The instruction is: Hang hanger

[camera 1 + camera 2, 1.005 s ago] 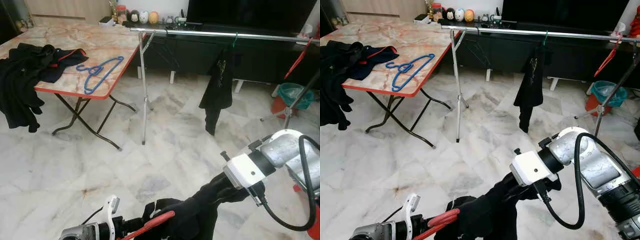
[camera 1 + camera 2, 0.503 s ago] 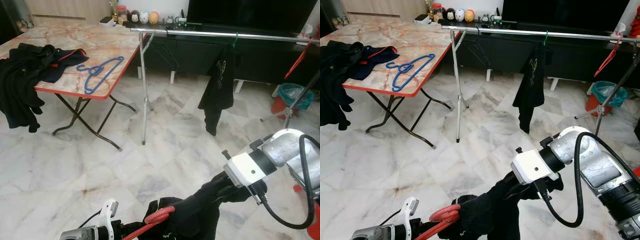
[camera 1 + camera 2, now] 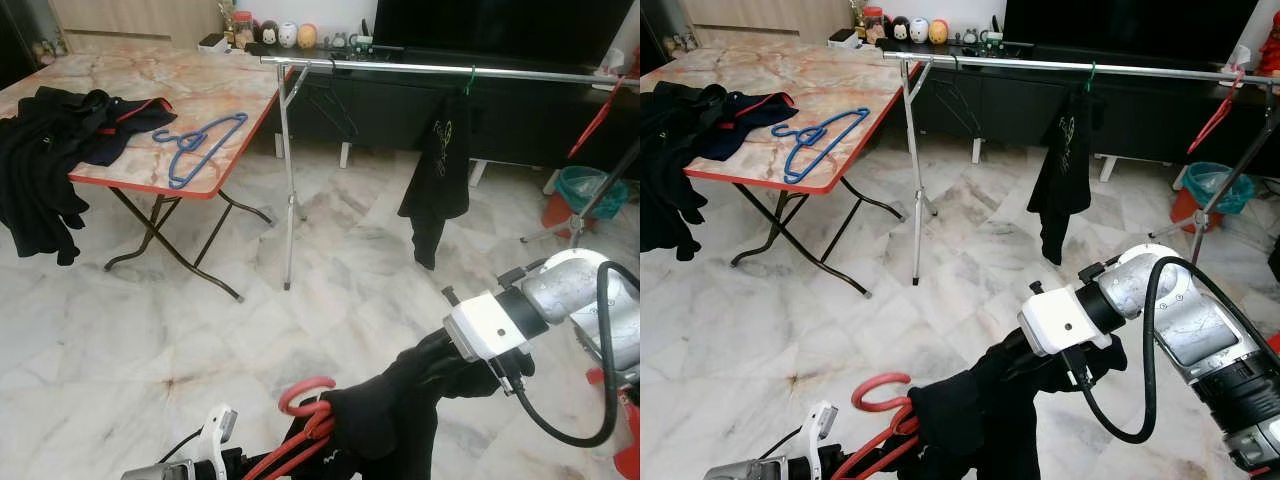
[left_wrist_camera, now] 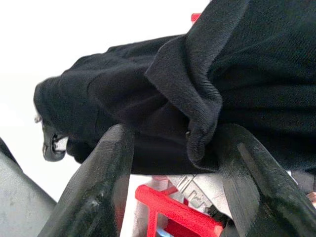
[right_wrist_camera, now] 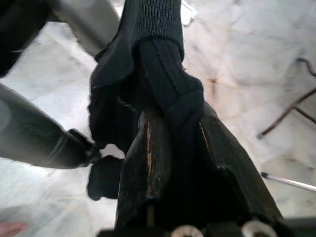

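Two grippers are seen low in the left eye view: the right gripper [image 3: 450,365], at about 4 o'clock, is buried in a black garment [image 3: 400,410], and the red hanger [image 3: 305,405] rises with its hook at 6 o'clock, well apart from the rail [image 3: 450,70] at 12 o'clock. A blue hanger [image 3: 195,145] lies on the table [image 3: 200,90] at 10 o'clock. In the left wrist view, the left gripper [image 4: 173,163] is spread wide, with the garment between its fingers [image 4: 106,182]. In the right wrist view, the fingers [image 5: 148,168] are closed tightly on the cloth.
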`<state>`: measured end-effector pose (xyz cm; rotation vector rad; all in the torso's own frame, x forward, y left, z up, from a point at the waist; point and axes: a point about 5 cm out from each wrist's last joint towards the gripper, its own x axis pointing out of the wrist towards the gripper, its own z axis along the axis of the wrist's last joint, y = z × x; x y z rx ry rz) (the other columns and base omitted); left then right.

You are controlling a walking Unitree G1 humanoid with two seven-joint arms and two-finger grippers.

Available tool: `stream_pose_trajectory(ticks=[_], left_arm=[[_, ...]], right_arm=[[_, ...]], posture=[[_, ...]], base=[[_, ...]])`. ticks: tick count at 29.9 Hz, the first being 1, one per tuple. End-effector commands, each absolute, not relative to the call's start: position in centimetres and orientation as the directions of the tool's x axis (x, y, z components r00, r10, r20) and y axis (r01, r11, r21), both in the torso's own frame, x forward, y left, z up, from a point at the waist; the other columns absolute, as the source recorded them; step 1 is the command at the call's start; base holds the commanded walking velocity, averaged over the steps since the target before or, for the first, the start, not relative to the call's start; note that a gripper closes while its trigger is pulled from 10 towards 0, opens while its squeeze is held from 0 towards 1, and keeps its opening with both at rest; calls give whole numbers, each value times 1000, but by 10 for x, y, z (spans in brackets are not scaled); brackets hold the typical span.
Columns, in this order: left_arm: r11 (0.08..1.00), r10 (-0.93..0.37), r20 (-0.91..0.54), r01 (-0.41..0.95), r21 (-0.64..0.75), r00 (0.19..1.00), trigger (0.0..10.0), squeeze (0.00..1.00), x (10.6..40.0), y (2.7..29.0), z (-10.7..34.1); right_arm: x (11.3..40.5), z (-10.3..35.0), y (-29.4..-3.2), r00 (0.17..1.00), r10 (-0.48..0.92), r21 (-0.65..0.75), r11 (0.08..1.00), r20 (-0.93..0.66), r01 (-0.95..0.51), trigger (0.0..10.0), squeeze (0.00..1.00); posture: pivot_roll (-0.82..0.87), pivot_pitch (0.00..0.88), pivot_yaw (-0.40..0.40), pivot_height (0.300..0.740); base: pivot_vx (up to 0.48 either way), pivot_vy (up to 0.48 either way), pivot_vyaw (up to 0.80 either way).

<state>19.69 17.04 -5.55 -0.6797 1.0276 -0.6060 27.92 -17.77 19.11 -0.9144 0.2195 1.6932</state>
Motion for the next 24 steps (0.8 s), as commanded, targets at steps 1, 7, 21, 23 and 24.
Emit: stream_pose_trajectory(ticks=[1,7,21,23,24], left_arm=[[660,-720,-579,117,-742,383,10000,0,191,173,-59],[670,-706,-586,106,-735,397,10000,0,190,174,-60],[698,-613,-581,21,-716,535,10000,0,205,182,-56],[683,-609,-560,11,-730,562,10000,0,208,182,-54],[683,-609,-560,11,-730,562,10000,0,208,182,-54]], right_arm=[[290,211,-182,77,780,-429,-256,-621,-866,10000,0],[284,207,-180,38,793,-402,-267,-608,-876,10000,0],[275,204,-176,-24,798,-357,-296,-602,-886,10000,0],[273,203,-176,-38,795,-346,-306,-606,-887,10000,0],[273,203,-176,-38,795,-346,-306,-606,-887,10000,0]], posture=[[-68,12,-34,740],[-69,12,-32,740],[-70,10,-34,740],[-69,10,-36,740],[-69,10,-36,740]], base=[[0,0,0],[0,0,0],[0,0,0],[0,0,0],[0,0,0]])
